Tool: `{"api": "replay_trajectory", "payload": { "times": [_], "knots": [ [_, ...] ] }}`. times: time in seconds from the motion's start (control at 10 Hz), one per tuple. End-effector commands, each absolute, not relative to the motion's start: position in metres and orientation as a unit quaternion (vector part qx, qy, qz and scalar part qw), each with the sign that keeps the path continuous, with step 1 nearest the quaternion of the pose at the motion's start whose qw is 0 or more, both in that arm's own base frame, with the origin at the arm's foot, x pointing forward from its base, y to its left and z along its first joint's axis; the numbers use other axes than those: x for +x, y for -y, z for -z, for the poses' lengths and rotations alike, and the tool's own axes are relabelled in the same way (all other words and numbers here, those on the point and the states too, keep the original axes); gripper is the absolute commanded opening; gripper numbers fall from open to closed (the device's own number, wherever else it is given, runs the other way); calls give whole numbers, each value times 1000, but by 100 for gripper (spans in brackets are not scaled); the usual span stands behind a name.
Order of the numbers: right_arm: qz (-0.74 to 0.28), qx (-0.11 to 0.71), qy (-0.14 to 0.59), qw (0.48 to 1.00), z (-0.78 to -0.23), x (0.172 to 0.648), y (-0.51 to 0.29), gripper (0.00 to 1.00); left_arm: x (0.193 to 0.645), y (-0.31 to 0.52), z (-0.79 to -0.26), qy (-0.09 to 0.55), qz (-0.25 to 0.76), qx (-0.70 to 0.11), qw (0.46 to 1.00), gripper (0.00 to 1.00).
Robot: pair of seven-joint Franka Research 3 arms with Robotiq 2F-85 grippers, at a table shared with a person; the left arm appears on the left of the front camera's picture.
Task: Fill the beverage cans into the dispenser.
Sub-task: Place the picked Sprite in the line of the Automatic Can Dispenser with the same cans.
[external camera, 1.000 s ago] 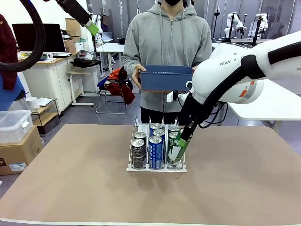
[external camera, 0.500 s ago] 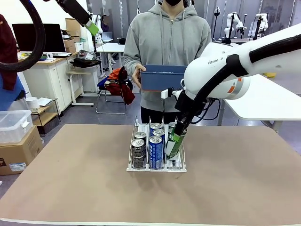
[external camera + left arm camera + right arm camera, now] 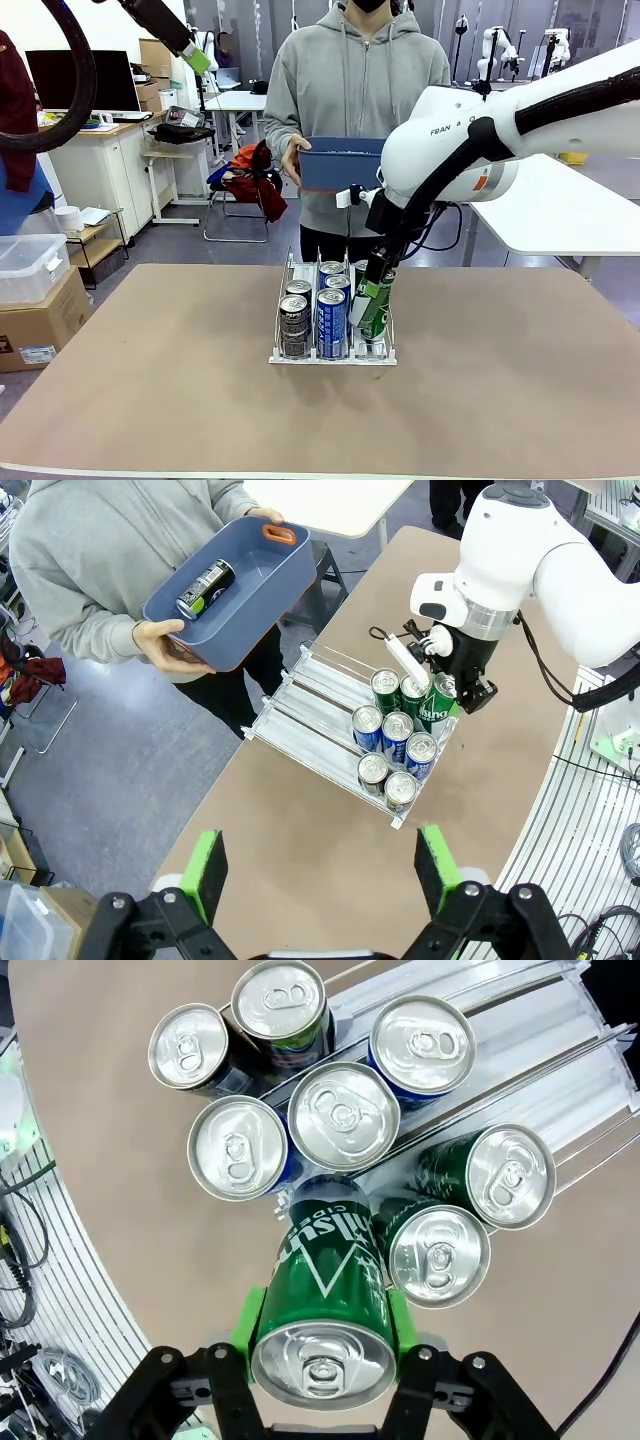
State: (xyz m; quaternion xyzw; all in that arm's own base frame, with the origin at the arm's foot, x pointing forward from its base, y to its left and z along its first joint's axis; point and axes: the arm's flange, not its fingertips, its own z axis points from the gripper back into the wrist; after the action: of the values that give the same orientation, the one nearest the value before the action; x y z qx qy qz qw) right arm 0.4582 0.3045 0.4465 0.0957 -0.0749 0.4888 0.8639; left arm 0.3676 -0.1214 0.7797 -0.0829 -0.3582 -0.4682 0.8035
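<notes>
Moved slightly at the same height over the past second, the right end effector [image 3: 381, 277] is clamped on a green can [image 3: 372, 308] near its silver top, holding it tilted over the right lane of the dispenser [image 3: 282, 356]. The can's lower end dips between the clear dividers, just in front of two upright green cans [image 3: 470, 1210]. Three blue cans [image 3: 331, 322] fill the middle lane and two dark cans [image 3: 294, 325] stand in the left. The rack sits mid-desk [image 3: 150, 380]. Beyond the far edge, a person [image 3: 355, 80] in a grey hoodie holds a blue bin [image 3: 350, 165] with one dark can [image 3: 205, 588] lying in it. High above, the left end effector [image 3: 320, 865] hangs with its jaws spread, gripping nothing
</notes>
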Motion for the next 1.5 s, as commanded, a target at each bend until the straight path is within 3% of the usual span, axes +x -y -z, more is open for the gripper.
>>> {"api": "replay_trajectory", "payload": {
  "times": [0.0, 1.4],
  "knots": [
    [-477, 98, 71, 871, -428, 470, -288, 58, 367, 119, -779, 358, 467, -85, 804, 100],
    [-435, 107, 70, 891, -431, 474, -245, 58, 367, 119, -779, 358, 467, -85, 804, 100]
  ]
}}
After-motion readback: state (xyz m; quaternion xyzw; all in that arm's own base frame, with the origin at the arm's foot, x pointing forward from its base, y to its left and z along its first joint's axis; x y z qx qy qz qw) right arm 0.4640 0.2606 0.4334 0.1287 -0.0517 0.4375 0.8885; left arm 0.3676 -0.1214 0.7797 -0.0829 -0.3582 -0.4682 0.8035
